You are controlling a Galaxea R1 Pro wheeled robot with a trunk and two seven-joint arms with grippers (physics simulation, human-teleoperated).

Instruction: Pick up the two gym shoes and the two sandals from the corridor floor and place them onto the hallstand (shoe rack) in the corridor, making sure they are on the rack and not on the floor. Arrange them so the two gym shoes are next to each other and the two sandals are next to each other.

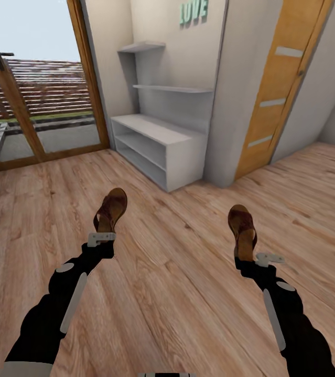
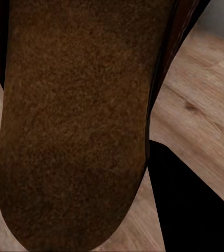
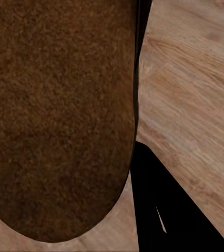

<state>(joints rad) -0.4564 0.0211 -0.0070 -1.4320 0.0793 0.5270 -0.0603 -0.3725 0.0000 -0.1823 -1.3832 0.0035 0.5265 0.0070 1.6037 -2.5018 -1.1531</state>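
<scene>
Jaws of left gripper [image 1: 102, 236] and right gripper [image 1: 251, 256] each clamp heel of one sandal [image 1: 111, 209], other sandal [image 1: 241, 223], short of hallstand [image 1: 159, 144]; light, stiff-soled, heel grip seems sound.

Two dark brown sandals, each lifted clear of the corridor floor [image 1: 188, 293] and pointing toward the hallstand [image 1: 159, 149]: left sandal [image 1: 111, 209] held at its heel by the left gripper [image 1: 102, 239], right sandal [image 1: 242, 224] likewise by the right gripper [image 1: 255, 258]. Well apart from each other. Tan-brown footbeds close up in both wrist views. Light grey hallstand with two open compartments, against the wall.
</scene>
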